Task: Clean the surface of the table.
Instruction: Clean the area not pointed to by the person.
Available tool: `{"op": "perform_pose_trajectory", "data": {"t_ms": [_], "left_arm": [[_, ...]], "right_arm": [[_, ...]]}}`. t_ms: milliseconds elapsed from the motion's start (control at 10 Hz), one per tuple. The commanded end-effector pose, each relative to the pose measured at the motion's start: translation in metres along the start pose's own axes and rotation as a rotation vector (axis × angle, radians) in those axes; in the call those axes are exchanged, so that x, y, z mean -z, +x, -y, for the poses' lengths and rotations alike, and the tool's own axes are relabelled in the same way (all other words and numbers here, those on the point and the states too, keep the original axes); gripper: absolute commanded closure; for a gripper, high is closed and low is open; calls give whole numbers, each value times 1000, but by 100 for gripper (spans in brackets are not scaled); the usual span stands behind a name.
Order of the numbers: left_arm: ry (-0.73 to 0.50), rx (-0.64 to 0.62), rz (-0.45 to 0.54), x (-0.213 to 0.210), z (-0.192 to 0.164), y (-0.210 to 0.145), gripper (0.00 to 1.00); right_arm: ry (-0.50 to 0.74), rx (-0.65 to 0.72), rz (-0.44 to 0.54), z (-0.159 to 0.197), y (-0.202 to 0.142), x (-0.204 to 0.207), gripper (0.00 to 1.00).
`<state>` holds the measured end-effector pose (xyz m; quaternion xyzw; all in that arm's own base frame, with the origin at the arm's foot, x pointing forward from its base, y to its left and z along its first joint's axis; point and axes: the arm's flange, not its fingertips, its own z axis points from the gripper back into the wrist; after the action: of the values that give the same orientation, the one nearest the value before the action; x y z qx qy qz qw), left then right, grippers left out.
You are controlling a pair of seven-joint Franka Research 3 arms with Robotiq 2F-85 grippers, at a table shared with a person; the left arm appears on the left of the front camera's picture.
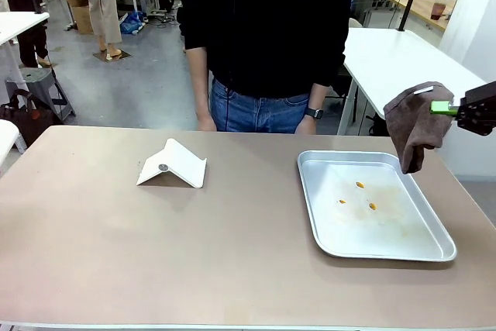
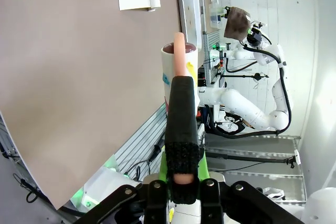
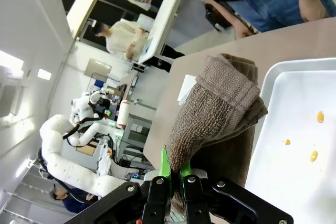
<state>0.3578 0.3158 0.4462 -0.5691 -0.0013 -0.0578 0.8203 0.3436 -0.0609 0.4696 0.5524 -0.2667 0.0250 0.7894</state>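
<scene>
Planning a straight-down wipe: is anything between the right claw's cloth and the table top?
Yes, it seems: the silver tray lies on the table under the brown cloth held by the right claw. Bare top lies left of the tray.

A silver tray (image 1: pixel 411 226) is seen at lower right, with three small orange bits (image 1: pixel 360 185) lying in it. A white folded card (image 1: pixel 184 162) is stood tent-like left of centre. A brown cloth (image 1: pixel 415 122) is seen hanging above the tray's upper right corner. A person (image 1: pixel 267 29) in a black top and jeans is seen at top centre.
</scene>
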Motion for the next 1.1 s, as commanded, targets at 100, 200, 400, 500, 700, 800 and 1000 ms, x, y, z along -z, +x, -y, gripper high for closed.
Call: {"op": "perform_pose_trajectory", "data": {"t_ms": [100, 200, 400, 500, 700, 800, 1000], "left_arm": [[-6, 15, 11, -2, 4, -1, 78], [-6, 15, 11, -2, 4, -1, 78], [-6, 15, 11, -2, 4, -1, 78], [-6, 15, 11, -2, 4, -1, 78], [-6, 15, 11, -2, 4, -1, 78], [-6, 15, 11, -2, 4, -1, 78], [-6, 15, 11, -2, 4, -1, 78]], "right_arm": [[-279, -86, -131, -3, 12, 13, 93], [-377, -97, -194, 6, 21, 23, 93], [-514, -120, -254, 28, 36, 35, 93], [-597, -155, -247, 39, 40, 42, 93], [-720, -216, -295, 63, 44, 60, 93], [-745, -233, -313, 72, 47, 65, 93], [-766, -206, -369, 89, 44, 79, 93]]}}
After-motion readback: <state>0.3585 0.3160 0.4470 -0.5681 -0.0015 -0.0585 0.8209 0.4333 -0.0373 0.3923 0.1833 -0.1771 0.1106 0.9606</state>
